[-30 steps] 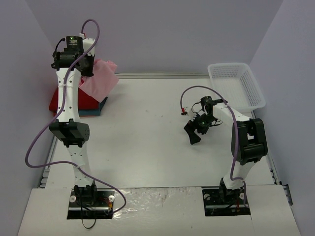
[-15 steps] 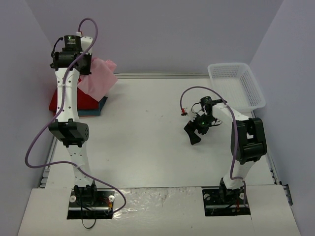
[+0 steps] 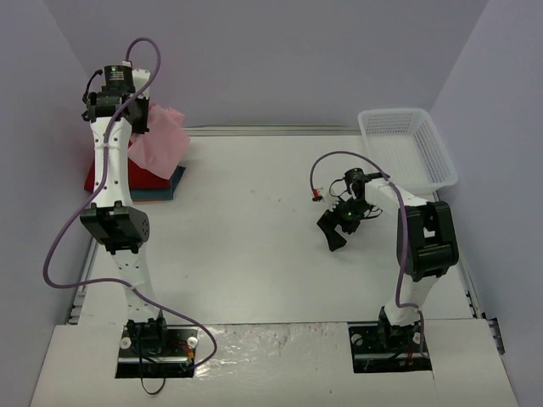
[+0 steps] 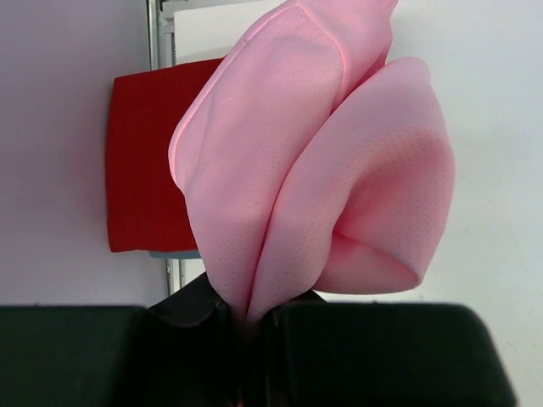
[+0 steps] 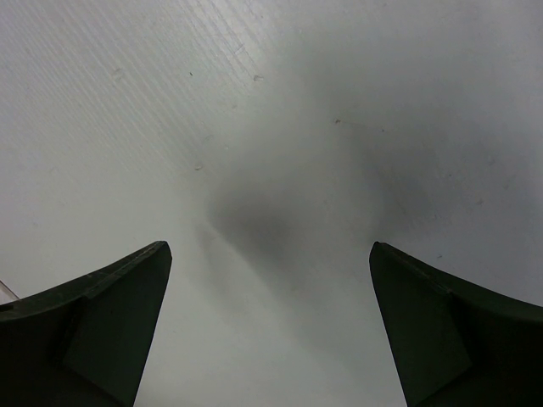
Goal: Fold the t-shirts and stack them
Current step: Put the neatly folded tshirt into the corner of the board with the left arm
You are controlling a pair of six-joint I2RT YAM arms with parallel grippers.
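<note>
My left gripper (image 3: 136, 114) is shut on a folded light pink t-shirt (image 3: 161, 140), which hangs in the air over the back left corner. In the left wrist view the pink t-shirt (image 4: 314, 170) bulges out from between the closed jaws (image 4: 246, 318). Beneath it a red t-shirt (image 3: 102, 175) (image 4: 148, 161) lies folded on a teal-blue t-shirt (image 3: 174, 182), whose edge peeks out (image 4: 174, 253). My right gripper (image 3: 336, 231) is open low over bare table right of centre, nothing between its fingers (image 5: 110, 314).
A white mesh basket (image 3: 407, 148) stands at the back right. The purple side wall (image 4: 51, 170) is close to the left of the stack. The table's metal back edge (image 3: 271, 130) runs behind the shirts.
My left gripper has carried the pink t-shirt to the left, so it now hangs more over the red and teal stack. The right arm has barely moved.
</note>
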